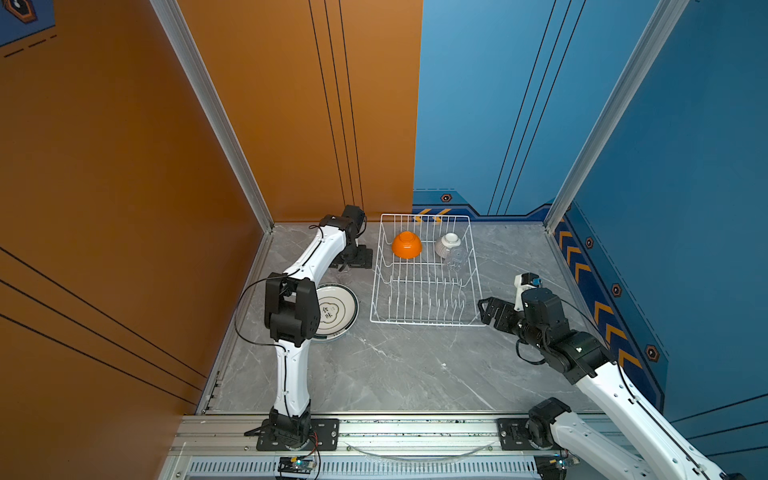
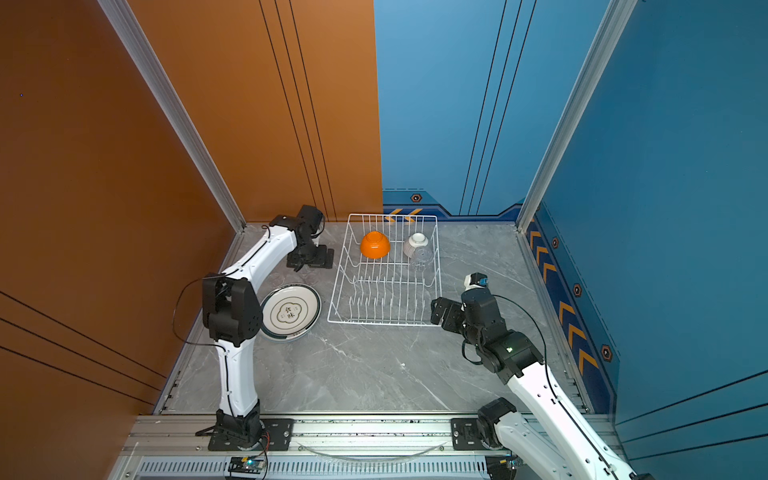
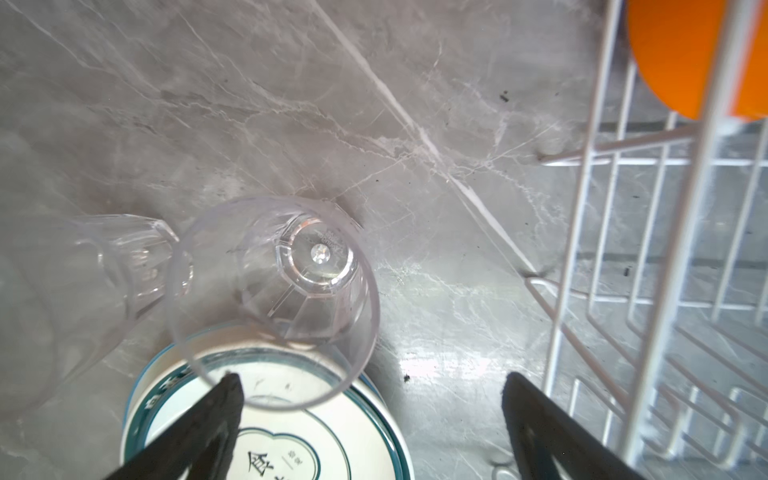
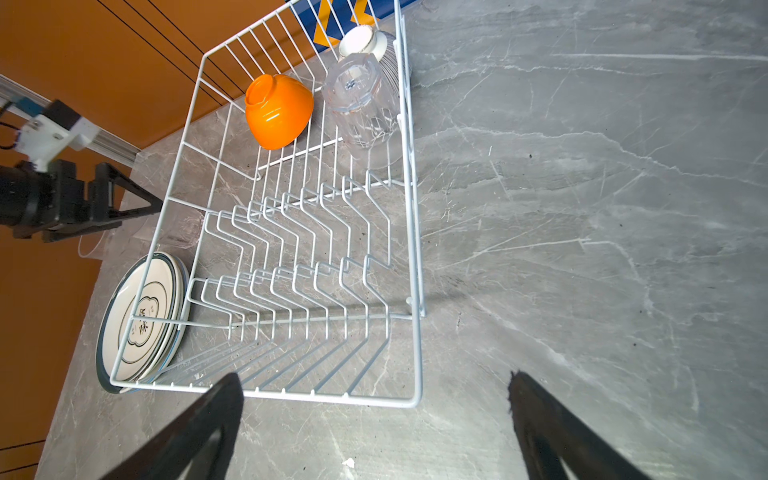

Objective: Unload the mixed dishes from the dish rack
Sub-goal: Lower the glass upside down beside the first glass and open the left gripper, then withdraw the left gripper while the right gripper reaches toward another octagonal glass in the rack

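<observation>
The white wire dish rack [image 1: 428, 323] [image 2: 382, 323] stands at the back of the table. Upside down in its far end are an orange bowl [image 1: 407, 244] [image 4: 278, 110], a white ribbed bowl [image 1: 448, 244] and a clear glass [image 1: 456, 259] [image 4: 361, 104]. My left gripper [image 1: 355, 257] [image 3: 372, 380] hangs open left of the rack, above a clear glass [image 3: 274, 299] standing free on the table, its rim close to one finger. A second glass [image 3: 104, 282] is beside it. Teal-rimmed plates [image 1: 336, 309] [image 3: 291, 436] lie stacked nearby. My right gripper [image 1: 492, 309] [image 4: 374, 382] is open and holds nothing at the rack's near right corner.
The orange wall and a metal post stand close behind the left arm. A blue wall bounds the right side. Grey marble table [image 1: 395, 365] stretches in front of the rack. The rack's near rows of prongs [image 4: 291, 257] hold nothing.
</observation>
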You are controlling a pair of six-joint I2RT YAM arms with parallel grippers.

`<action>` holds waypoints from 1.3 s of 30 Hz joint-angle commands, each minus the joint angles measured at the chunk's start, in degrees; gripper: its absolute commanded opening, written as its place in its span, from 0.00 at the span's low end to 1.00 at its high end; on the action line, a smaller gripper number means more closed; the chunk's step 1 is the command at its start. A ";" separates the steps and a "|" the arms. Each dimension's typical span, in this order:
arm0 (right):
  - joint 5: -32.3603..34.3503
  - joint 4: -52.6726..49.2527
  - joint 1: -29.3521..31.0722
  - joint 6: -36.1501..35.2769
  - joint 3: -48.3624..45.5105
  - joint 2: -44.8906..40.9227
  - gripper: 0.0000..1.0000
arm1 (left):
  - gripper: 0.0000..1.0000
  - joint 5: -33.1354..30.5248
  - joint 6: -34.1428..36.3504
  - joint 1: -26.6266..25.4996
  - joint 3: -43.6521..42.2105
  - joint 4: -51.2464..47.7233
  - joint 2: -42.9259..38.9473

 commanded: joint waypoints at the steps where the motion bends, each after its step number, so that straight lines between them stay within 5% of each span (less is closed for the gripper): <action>1: -2.67 -0.81 -0.53 0.48 -0.31 1.84 1.00 | 0.98 1.70 -1.42 -1.67 -2.94 -1.56 -6.61; 11: -10.23 2.90 -0.58 0.31 3.79 10.67 1.00 | 0.98 -7.48 -3.70 -9.80 -17.78 1.01 -24.09; 22: -2.25 12.60 1.73 5.54 10.36 19.16 1.00 | 0.98 4.46 -6.32 -10.49 -40.21 21.63 -42.36; 29: 1.90 15.80 2.06 4.56 16.70 29.02 1.00 | 0.98 15.60 -14.08 -12.71 -49.94 32.19 -47.73; 39: 1.46 17.73 2.45 -1.07 25.39 40.84 1.00 | 0.98 8.01 -8.86 -14.17 -54.12 33.70 -53.58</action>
